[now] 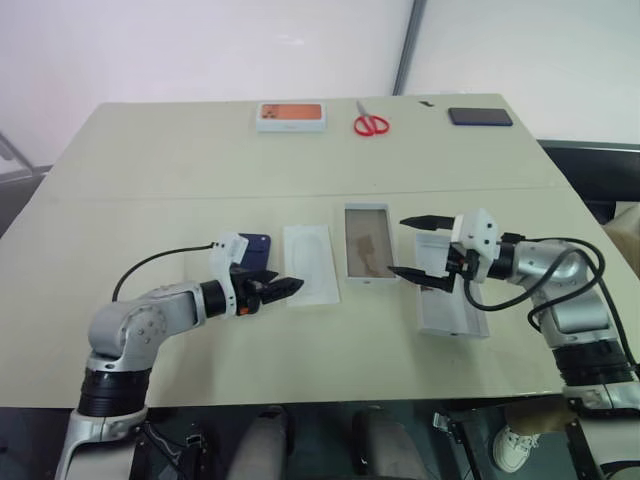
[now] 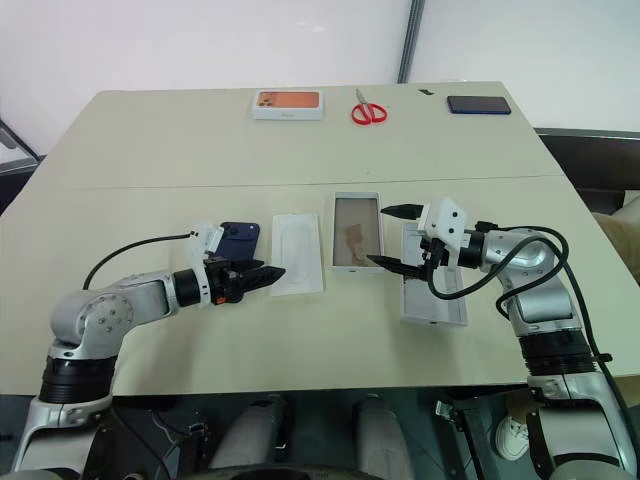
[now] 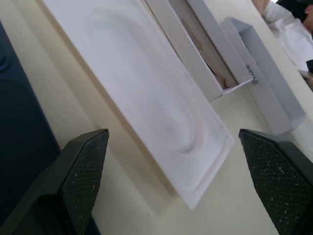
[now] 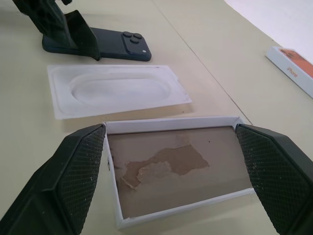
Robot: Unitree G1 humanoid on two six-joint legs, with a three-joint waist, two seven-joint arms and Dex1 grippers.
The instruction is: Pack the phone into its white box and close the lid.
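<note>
The phone [image 2: 239,238] lies flat on the tabletop [image 2: 300,160], partly behind the left gripper [image 2: 262,276], whose jaws stand wide open and hold nothing. Just beside it to the right lies a flat white insert [image 2: 298,254], then the white box [image 2: 357,232], open with its brownish inside up. The right gripper [image 2: 392,236] hovers at the box's right edge, jaws wide apart and empty, above the lid [image 2: 432,296], which lies inside-up. The right wrist view shows the phone's camera cluster and torn patches in the box floor. At the far edge lie an orange-pictured box [image 2: 288,104], red scissors [image 2: 367,110] and a black phone [image 2: 478,105]. A pale wall rises behind.
</note>
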